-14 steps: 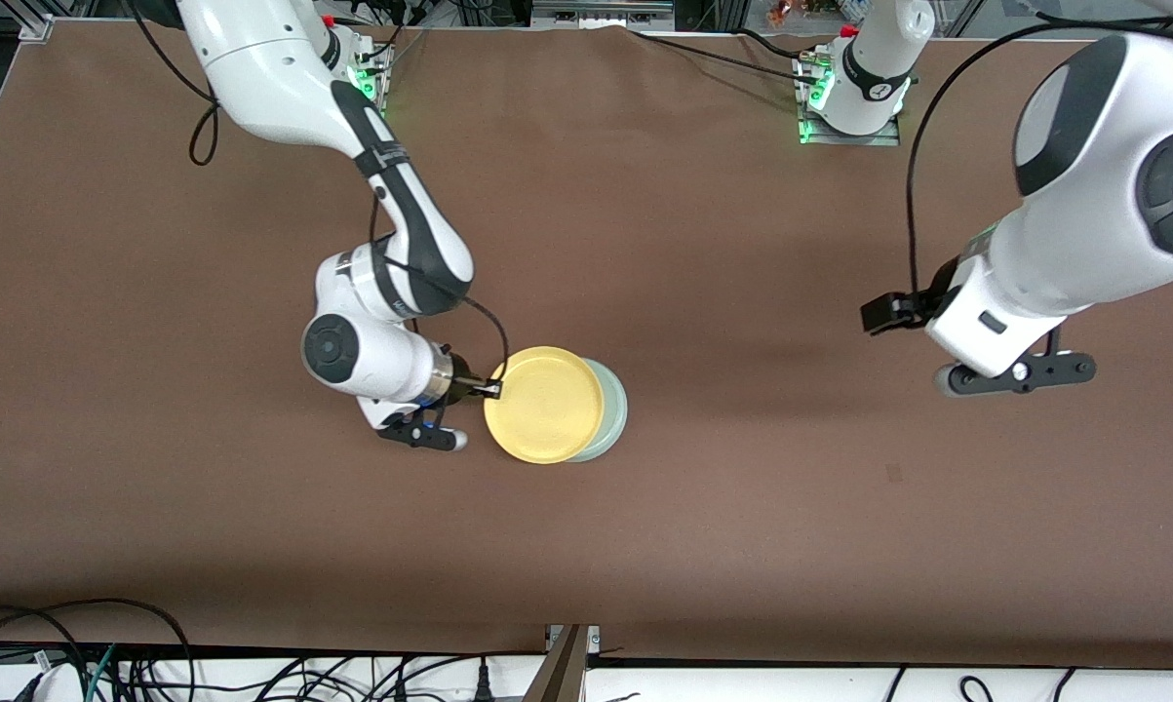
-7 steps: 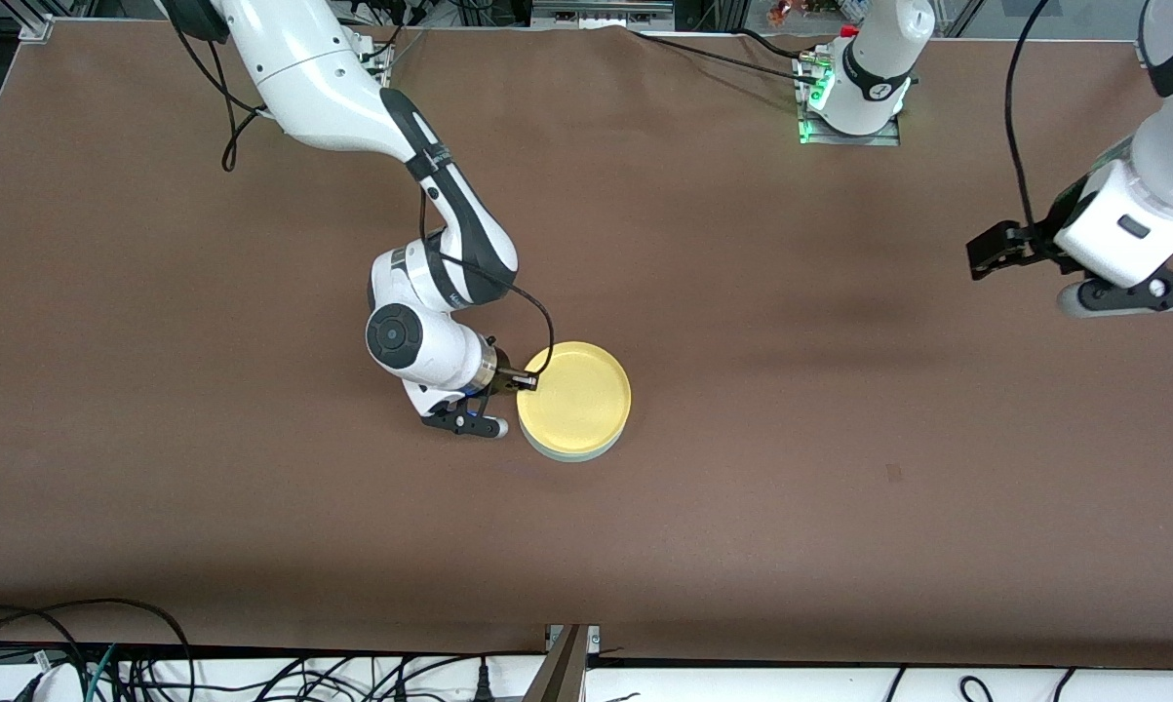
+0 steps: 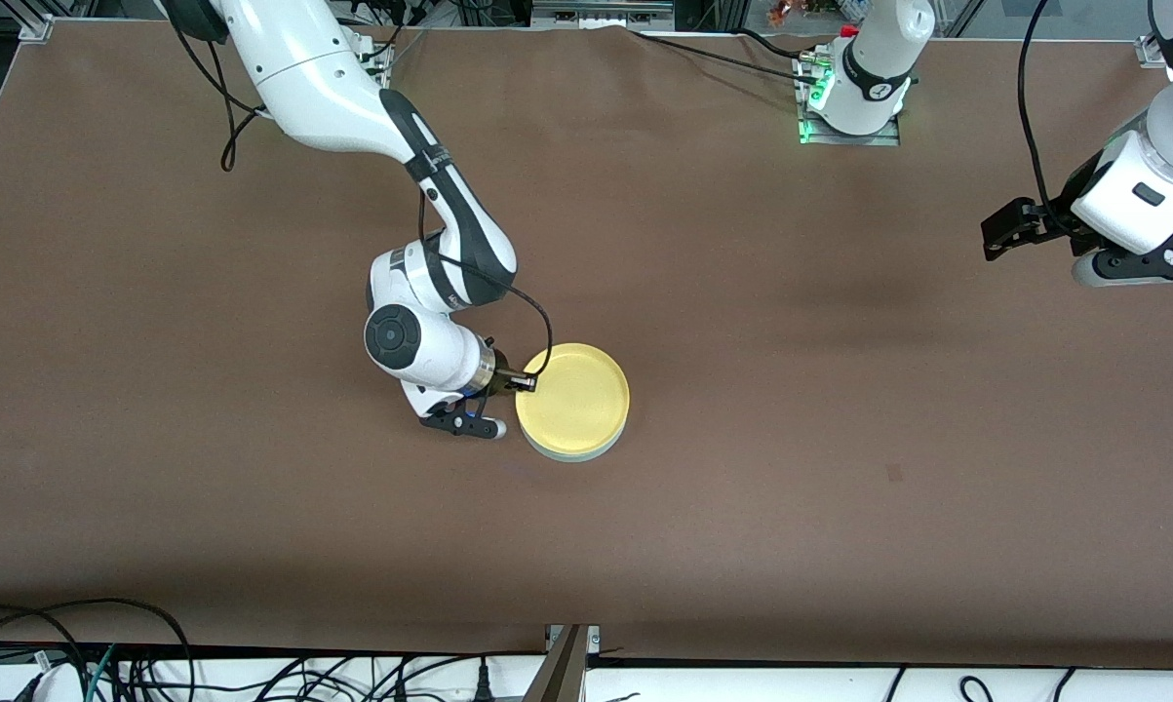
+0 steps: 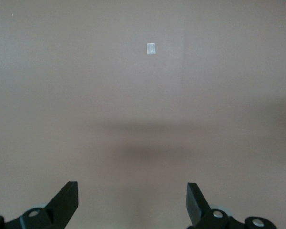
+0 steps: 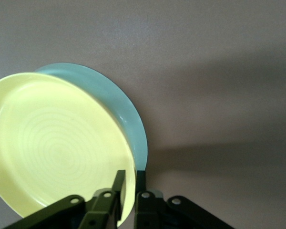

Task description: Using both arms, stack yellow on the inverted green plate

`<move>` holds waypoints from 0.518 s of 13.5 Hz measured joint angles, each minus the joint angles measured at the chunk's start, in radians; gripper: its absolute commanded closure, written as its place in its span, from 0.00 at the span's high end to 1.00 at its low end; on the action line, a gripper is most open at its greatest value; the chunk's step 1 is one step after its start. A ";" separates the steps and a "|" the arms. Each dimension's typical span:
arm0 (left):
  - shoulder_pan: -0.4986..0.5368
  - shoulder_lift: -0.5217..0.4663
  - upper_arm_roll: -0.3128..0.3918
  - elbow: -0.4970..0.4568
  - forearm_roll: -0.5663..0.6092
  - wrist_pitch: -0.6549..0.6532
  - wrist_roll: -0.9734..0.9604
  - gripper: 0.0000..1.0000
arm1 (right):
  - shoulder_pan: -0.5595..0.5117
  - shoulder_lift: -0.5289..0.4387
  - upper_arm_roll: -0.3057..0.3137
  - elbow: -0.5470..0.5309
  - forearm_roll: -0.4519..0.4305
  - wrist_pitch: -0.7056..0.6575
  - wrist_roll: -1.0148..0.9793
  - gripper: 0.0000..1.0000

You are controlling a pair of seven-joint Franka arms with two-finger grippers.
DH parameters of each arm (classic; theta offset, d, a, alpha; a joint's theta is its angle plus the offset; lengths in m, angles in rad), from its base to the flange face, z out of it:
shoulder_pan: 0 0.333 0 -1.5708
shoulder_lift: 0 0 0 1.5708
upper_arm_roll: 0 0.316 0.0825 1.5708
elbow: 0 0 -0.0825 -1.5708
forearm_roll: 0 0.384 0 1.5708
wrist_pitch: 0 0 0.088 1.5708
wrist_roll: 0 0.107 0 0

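The yellow plate (image 3: 573, 398) lies rim-up on the inverted green plate (image 3: 588, 454), which shows only as a thin mint edge beneath it. My right gripper (image 3: 526, 382) is at the yellow plate's rim on the side toward the right arm's end of the table. In the right wrist view its fingers (image 5: 118, 183) straddle the yellow plate's (image 5: 57, 152) rim, shut on it, with the green plate (image 5: 121, 112) under it. My left gripper (image 3: 992, 239) hangs open over bare table at the left arm's end. It holds nothing (image 4: 132, 200).
The brown table (image 3: 840, 409) stretches around the stack. A small pale mark (image 3: 893, 473) sits on it nearer the front camera, toward the left arm's end. Cables lie along the front edge (image 3: 157, 663).
The right gripper carried the yellow plate sideways until it sat squarely over the green plate. The left arm drew back toward its own end of the table.
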 measured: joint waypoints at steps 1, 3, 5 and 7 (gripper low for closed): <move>0.008 0.000 0.003 0.000 -0.005 0.006 0.001 1.00 | 0.000 0.000 -0.005 0.002 0.000 0.004 -0.005 1.00; 0.023 0.000 0.005 0.000 -0.034 0.012 0.005 1.00 | -0.011 -0.005 -0.026 0.016 -0.001 0.004 -0.020 1.00; 0.024 0.000 0.004 0.004 -0.035 0.014 0.006 1.00 | -0.059 -0.014 -0.039 0.047 -0.002 -0.061 -0.082 1.00; 0.025 0.000 0.004 0.018 -0.035 0.015 0.006 1.00 | -0.123 -0.030 -0.047 0.102 -0.015 -0.198 -0.157 1.00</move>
